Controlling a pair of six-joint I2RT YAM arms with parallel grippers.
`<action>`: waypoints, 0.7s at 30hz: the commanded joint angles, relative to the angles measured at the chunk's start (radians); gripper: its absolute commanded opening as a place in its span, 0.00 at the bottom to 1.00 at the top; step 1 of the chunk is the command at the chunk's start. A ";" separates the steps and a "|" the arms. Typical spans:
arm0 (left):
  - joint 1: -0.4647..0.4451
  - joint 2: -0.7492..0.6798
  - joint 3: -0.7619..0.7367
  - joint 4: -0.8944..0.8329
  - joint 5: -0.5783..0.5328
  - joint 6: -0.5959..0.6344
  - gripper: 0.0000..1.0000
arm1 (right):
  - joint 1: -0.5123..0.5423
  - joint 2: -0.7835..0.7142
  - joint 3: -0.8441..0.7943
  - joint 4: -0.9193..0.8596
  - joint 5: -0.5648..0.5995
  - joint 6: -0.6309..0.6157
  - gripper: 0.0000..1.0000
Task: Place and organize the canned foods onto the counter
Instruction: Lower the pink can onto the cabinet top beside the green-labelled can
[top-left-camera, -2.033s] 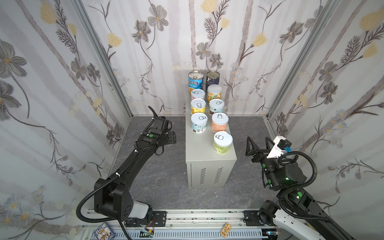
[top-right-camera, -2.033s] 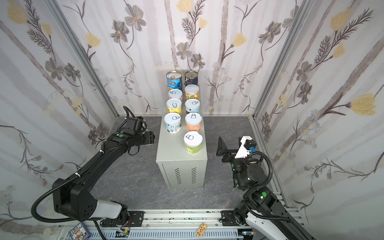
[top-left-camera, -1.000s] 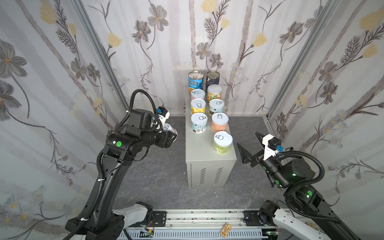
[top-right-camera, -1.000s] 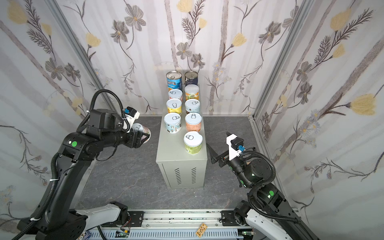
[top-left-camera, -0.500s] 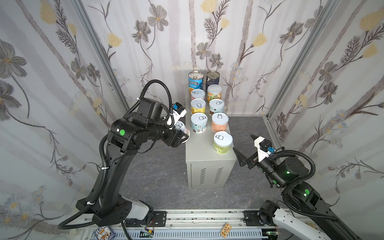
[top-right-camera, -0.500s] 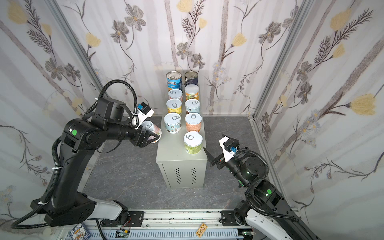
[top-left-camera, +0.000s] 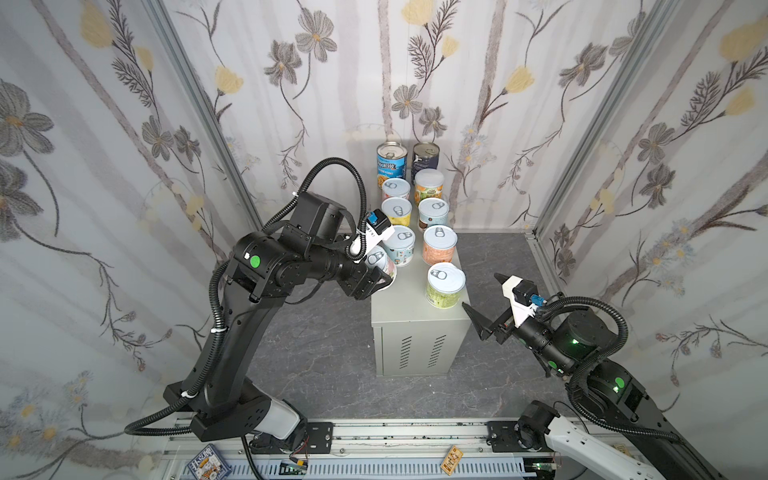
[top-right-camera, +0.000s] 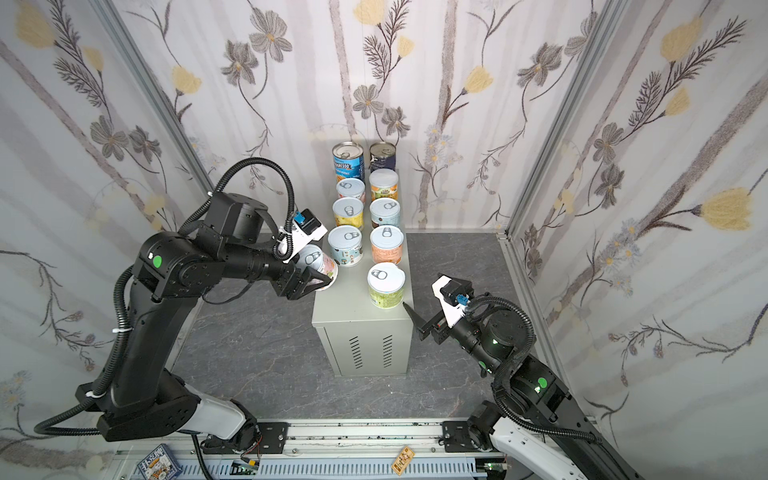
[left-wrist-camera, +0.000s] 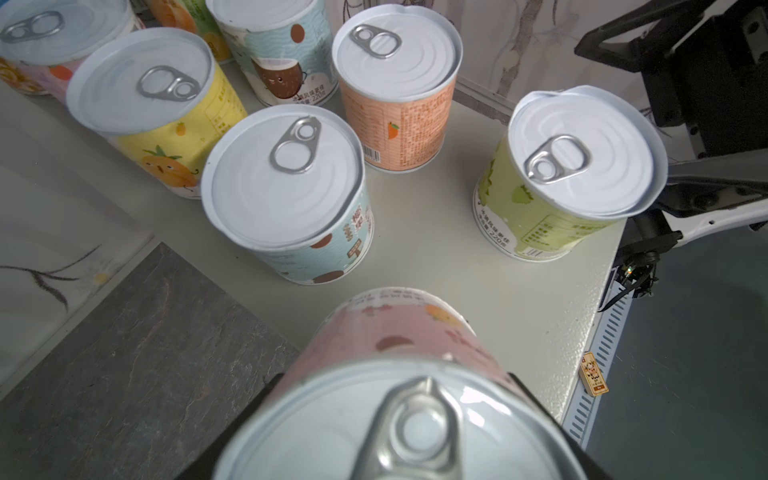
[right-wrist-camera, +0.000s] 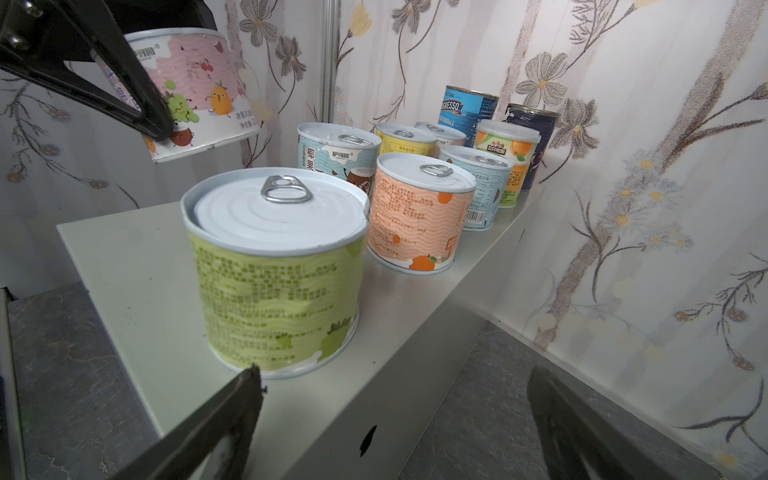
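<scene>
Now closer, pink can (top-left-camera: 380, 264) over counter (top-left-camera: 407, 305)

beige cabinet (top-left-camera: 409, 305) sits on dark stone floor (top-left-camera: 316, 361). nine cans (top-left-camera: 439, 245) upright on top, two rows. tall blue can (top-left-camera: 390, 164) + navy can (top-left-camera: 425, 160) at back, green can (top-left-camera: 445, 286) frontmost, right row.

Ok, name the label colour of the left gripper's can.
The can is pink with fruit cartoons; right wrist view.

Pink can (left-wrist-camera: 399, 345) smooth paper label; counter (left-wrist-camera: 436, 249) matt painted metal.
</scene>
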 joint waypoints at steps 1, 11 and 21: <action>-0.025 0.028 0.034 -0.024 0.006 0.065 0.00 | 0.000 0.002 0.006 -0.010 -0.011 -0.017 1.00; -0.079 0.184 0.229 -0.168 0.006 0.137 0.00 | 0.000 0.005 -0.019 0.023 0.002 -0.024 1.00; -0.133 0.224 0.281 -0.200 -0.046 0.175 0.00 | -0.001 0.001 -0.036 0.034 0.010 -0.033 1.00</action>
